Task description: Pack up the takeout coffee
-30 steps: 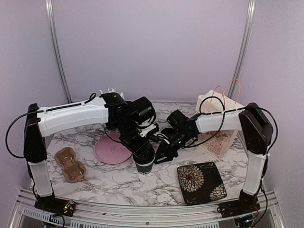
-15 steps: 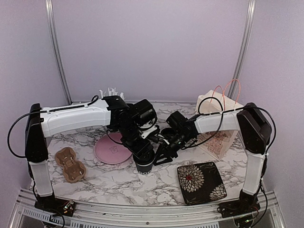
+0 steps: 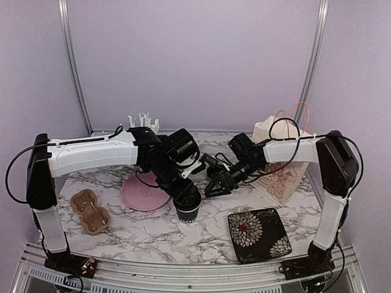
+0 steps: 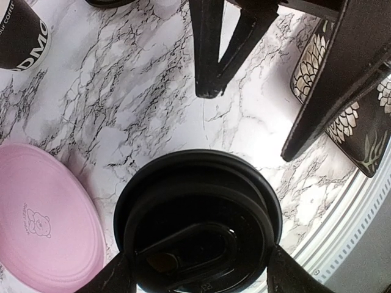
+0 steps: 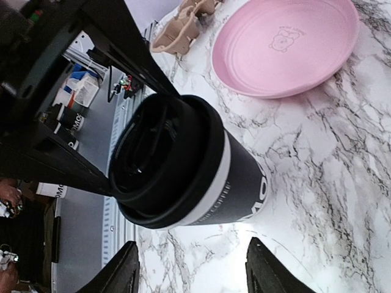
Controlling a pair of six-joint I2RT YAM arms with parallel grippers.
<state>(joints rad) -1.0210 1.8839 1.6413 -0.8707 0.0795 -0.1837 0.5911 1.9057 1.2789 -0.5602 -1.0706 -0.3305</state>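
One takeout coffee cup [image 3: 188,212], black with a white band and a black lid, stands on the marble table [image 3: 153,235]. My left gripper [image 3: 186,198] comes down over it, shut on the lid's rim [image 4: 195,226], with a finger [image 4: 116,274] pressed against each side. My right gripper [image 3: 217,183] hangs just right of the cup, open and holding nothing. In the right wrist view the cup [image 5: 201,165] lies beyond my spread right fingertips [image 5: 128,268], apart from them. A second black printed cup [image 4: 18,30] shows in the left wrist view's top left corner, its top cut off.
A pink plate [image 3: 143,192] lies left of the cup, and a brown pulp carrier [image 3: 90,210] further left. A black floral square dish [image 3: 259,235] sits front right. A paper bag [image 3: 281,162] stands at the right. A cup of white sticks [image 3: 143,119] is at the back.
My right gripper has opened and drawn back to the right and up, away from the cup. The left gripper stays on the lid, hardly moved.
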